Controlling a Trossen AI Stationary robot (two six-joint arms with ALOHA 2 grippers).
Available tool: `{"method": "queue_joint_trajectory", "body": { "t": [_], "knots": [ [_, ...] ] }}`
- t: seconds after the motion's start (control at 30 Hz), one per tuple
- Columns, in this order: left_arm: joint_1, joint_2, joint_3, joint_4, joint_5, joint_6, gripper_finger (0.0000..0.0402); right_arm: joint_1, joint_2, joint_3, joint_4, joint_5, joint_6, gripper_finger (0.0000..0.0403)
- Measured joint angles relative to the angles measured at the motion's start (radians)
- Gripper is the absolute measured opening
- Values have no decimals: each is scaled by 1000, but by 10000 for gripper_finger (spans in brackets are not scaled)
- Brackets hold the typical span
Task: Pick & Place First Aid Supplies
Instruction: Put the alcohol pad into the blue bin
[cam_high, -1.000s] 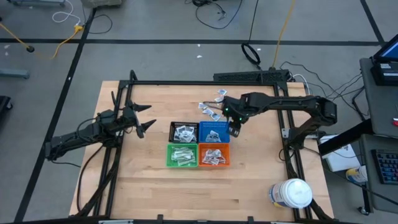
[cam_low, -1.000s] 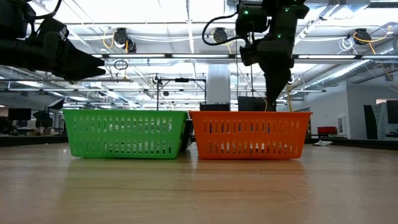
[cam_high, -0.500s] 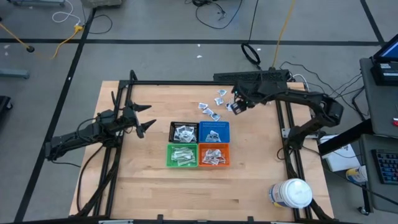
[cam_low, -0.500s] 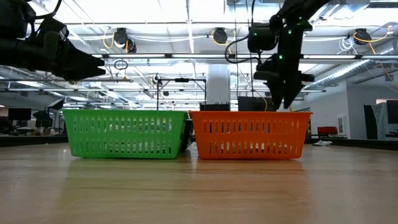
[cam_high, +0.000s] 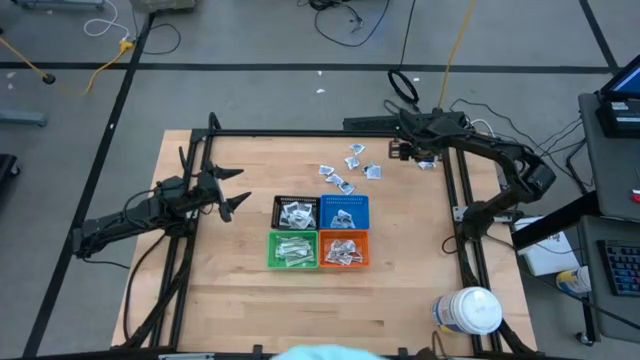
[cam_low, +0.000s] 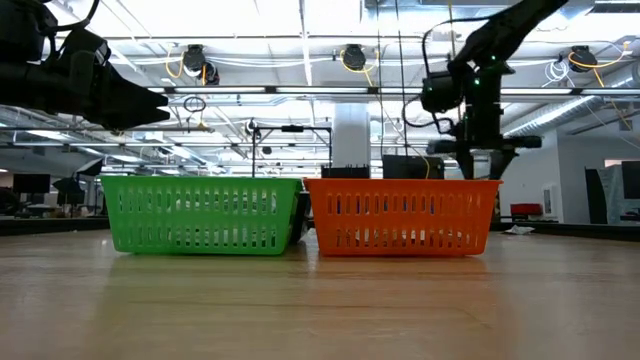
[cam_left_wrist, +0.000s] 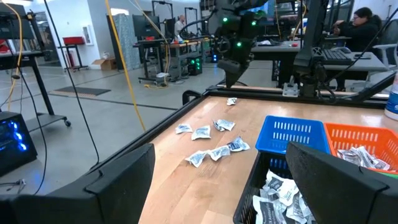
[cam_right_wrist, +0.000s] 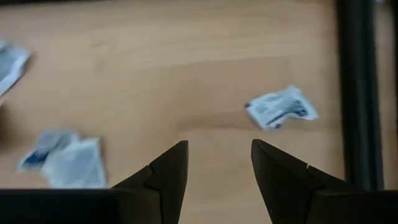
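From counter height only the green bin (cam_low: 203, 213) and the orange bin (cam_low: 402, 215) show, two slotted plastic baskets side by side; the overhead camera adds the black bin (cam_high: 296, 212) and the blue bin (cam_high: 345, 212) behind them, the four making one square block. Taking that block as the landmark: the green, black and orange bins hold crumpled, silvery-white wrapped packets, while the blue bin (cam_left_wrist: 292, 134) shows only its ribbed walls in the left wrist view. The left pincer (cam_high: 232, 198) hangs to the block's left, over the pale wooden counter (cam_high: 240, 290), its two dark fingers (cam_left_wrist: 121, 180) spread wide apart and empty. Beyond the block, on its far side, a loose cluster of packets (cam_high: 346, 172) lies flat on the wood, small squarish pouches with bluish print turned every which way, no shared long axis. Farther still and to the right, the right pincer (cam_high: 409, 150) hovers near the counter's far right edge; its fingers (cam_right_wrist: 169, 171) stand apart with nothing between them. Its own wrist camera shows most clearly what is under it: a single packet (cam_right_wrist: 281, 107), squarish and wrinkled with a blue mark, its long side running across the gap and lying close to the dark frame rail (cam_right_wrist: 357, 93). A white round jar (cam_high: 468, 310) sits well to the block's near right.
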Motion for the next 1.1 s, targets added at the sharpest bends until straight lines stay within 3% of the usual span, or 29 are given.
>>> {"method": "queue_joint_trajectory", "body": {
  "t": [0.57,0.9,1.1],
  "knots": [
    [0,0,0,0,0,0,365,-193,-55,-196,28,21,288,171],
    [0,0,0,0,0,0,365,-220,-14,-277,261,23,321,171],
    [0,0,0,0,0,0,365,-226,33,-279,296,20,313,171]
  ]
}}
